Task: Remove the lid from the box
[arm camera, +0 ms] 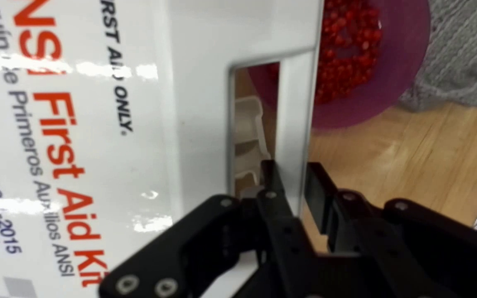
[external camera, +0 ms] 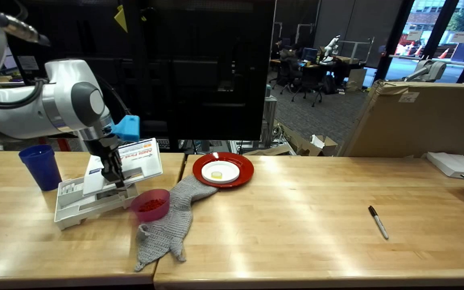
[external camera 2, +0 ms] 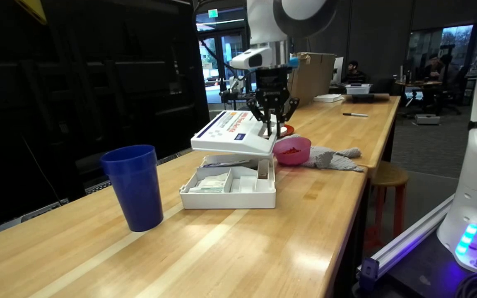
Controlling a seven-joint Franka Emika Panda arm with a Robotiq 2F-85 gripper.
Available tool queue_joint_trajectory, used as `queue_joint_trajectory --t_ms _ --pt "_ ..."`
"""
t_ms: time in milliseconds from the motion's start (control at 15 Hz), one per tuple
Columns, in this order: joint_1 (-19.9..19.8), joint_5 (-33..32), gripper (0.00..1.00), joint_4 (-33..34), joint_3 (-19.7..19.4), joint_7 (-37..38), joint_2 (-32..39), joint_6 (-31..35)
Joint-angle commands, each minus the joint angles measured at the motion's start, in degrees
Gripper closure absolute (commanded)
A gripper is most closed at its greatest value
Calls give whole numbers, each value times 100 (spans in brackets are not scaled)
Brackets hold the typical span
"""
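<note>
The lid (external camera: 145,163) is white with red "First Aid Kit" print and a handle slot. It also shows in an exterior view (external camera 2: 230,128) and in the wrist view (arm camera: 201,103). It is raised and tilted over the box. The box (external camera 2: 228,200) is a white, open, shallow case with compartments and packets inside; its wall shows in an exterior view (external camera: 69,221). My gripper (external camera 2: 274,131) has its fingers on both sides of the lid's handle bar, as the wrist view shows (arm camera: 291,171). I cannot tell whether the lid's far edge touches the box.
A pink bowl (external camera: 155,216) with red bits stands close beside the box, on a grey cloth (external camera: 175,225). A blue cup (external camera 2: 137,194) stands on the box's other side. A red plate (external camera: 247,173) with a white dish, a marker (external camera: 378,222) and a brown carton (external camera: 421,121) are farther off.
</note>
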Motion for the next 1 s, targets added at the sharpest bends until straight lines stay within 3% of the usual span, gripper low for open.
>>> queue_joint_trajectory --t_ms 0,933 --pt "-284 -336 95 -92 -206 442 -471 -91" --pt "-1171 -1314 95 -341 -892 2038 -890 -395"
